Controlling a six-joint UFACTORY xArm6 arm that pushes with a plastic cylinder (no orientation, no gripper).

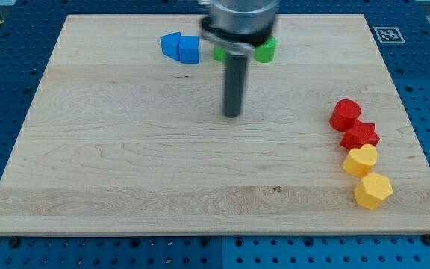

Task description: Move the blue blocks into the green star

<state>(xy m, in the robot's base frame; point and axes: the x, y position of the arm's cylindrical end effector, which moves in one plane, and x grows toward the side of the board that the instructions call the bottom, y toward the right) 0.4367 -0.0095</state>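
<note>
Two blue blocks sit touching near the view's top: a blue block (172, 45) on the left and a blue cube (189, 49) on the right. Green shows behind the arm's head: a small piece (219, 54) and a larger piece (266, 49). I cannot tell which is the star, as the head hides most of it. My tip (232, 114) rests on the board, below and to the right of the blue blocks, well apart from them.
At the view's right stand a red cylinder (345, 114), a red star (360, 135), a yellow heart-like block (360, 160) and a yellow hexagon (373, 190) in a line. The wooden board (125, 172) lies on a blue pegboard table.
</note>
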